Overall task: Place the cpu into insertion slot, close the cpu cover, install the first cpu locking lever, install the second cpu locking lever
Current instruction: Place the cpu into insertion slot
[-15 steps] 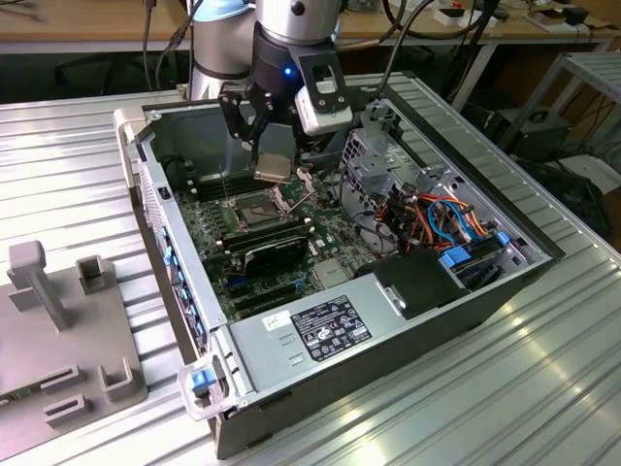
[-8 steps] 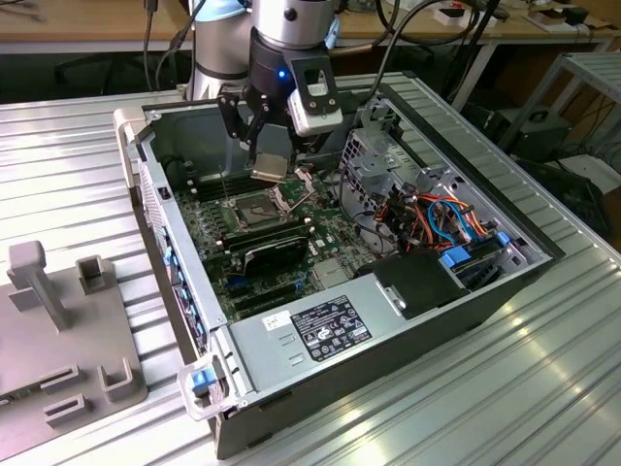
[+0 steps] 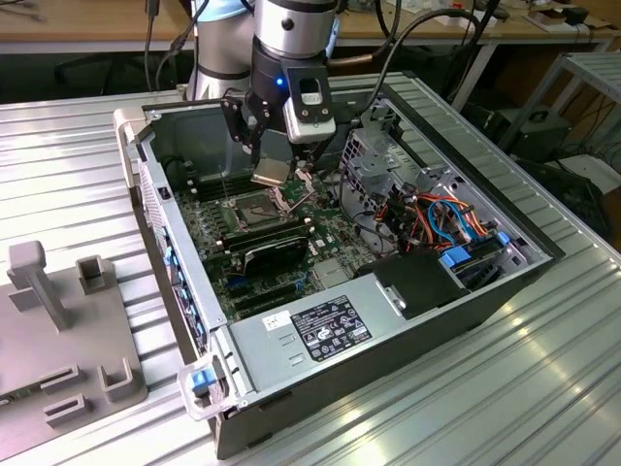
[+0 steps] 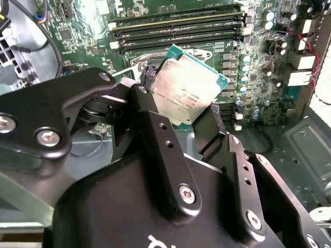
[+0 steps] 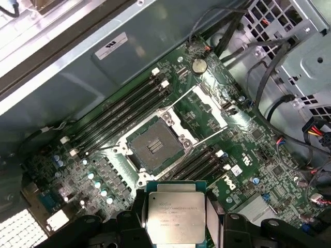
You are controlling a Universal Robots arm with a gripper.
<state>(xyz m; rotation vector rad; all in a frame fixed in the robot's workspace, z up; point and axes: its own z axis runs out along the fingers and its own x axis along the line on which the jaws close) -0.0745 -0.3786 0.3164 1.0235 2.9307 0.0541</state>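
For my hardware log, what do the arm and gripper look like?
The arm is a silver-grey cylinder with a pale blue cap and a blue light. The gripper is black; its fingers are flat bars with silver screws. Black cables loop beside it.

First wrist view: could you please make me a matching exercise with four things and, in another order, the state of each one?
Things:
1. cpu
2. slot
3. cover
4. gripper

States:
A. swung open
B. shut on the cpu
C. empty
D. held above the board

Pairs: 1-D, 2-C, 3-A, 4-B
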